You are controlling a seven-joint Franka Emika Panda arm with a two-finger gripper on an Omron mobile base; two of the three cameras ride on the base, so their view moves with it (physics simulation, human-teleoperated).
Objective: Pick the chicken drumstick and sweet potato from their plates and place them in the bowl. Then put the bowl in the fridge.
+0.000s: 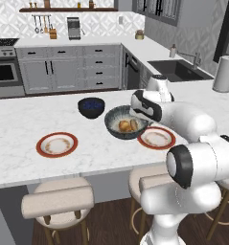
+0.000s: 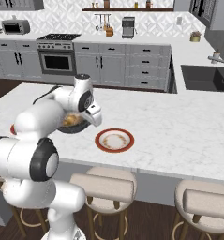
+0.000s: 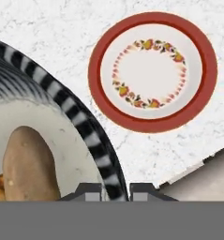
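Bowl [image 1: 126, 122] sat mid-counter in your left base view, chicken drumstick [image 1: 122, 126] and sweet potato [image 1: 133, 125] inside — plates [image 1: 57, 144] flanked it. Right base view: arm hid most of it. Hand view: gripper [image 3: 115, 191] fingers straddled the bowl rim, narrow gap; you couldn't tell if they pinched it.
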